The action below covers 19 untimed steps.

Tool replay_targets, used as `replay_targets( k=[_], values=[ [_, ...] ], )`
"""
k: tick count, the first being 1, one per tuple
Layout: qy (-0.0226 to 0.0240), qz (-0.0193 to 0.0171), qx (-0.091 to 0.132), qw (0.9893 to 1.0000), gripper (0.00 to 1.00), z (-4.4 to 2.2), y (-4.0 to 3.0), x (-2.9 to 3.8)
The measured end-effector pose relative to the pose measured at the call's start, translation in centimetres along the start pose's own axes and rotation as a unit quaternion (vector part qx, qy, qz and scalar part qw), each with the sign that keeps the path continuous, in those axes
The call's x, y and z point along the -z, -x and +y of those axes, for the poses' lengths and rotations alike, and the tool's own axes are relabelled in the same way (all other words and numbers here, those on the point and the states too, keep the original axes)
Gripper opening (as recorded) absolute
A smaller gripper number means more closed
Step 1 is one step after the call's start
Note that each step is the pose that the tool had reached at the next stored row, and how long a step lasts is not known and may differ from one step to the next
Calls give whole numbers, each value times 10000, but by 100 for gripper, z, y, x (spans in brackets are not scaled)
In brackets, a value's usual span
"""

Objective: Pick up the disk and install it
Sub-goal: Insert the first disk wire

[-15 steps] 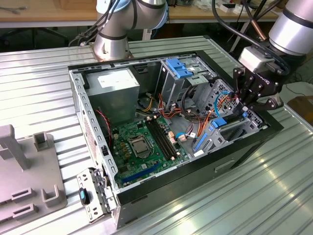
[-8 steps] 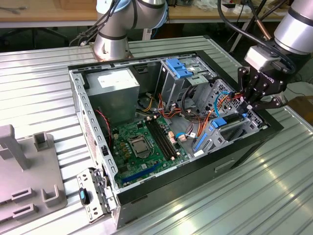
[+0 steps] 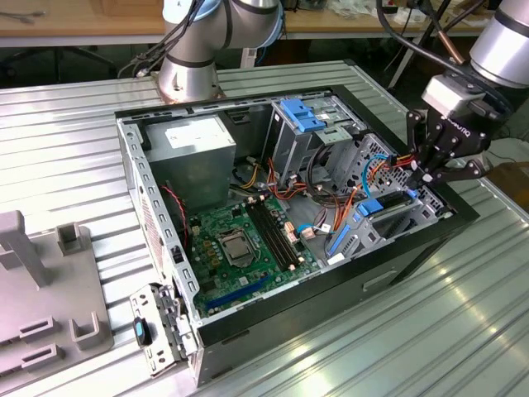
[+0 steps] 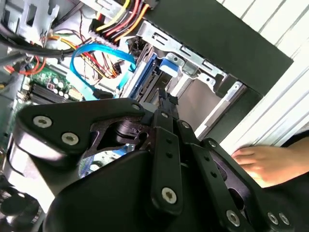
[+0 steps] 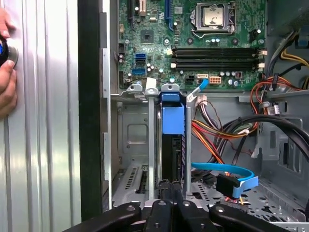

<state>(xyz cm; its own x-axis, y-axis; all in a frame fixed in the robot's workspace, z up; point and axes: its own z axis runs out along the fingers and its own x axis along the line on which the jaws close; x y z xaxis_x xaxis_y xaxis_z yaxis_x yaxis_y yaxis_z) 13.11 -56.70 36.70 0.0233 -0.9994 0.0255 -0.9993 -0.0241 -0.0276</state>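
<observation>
The arm is made of silver-grey tubular segments with thick rounded joints, one capped in light blue, above a broad round grey base. Black cables trail along its wrist segment. A pale grey flange carries the gripper. The gripper is matt black with small white lettering, and its flat linkage bars are pinned by silver-headed screws.

Case open on desk, motherboard on its floor, power supply beyond it, cage at the exterior view's right, disk on edge in cage, gripper just above, hand on desk beside case.
</observation>
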Motion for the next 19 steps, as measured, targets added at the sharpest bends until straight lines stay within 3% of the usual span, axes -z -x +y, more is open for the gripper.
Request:
replay_targets(
  k=[2,4,7,10,12,18,19],
  values=[
    [-8,-9,303,9995,11,-1,0,-3],
    [-11,-12,441,9990,11,-32,-1,-4],
    [-12,-12,445,9990,11,-131,12,-5],
    [-12,-12,445,9990,11,-270,51,-9],
    [-12,-13,469,9989,11,-296,72,-8],
    [-27,-28,1049,9945,11,-304,73,-9],
    [-27,-24,1051,9945,11,-318,83,-10]
  ],
)
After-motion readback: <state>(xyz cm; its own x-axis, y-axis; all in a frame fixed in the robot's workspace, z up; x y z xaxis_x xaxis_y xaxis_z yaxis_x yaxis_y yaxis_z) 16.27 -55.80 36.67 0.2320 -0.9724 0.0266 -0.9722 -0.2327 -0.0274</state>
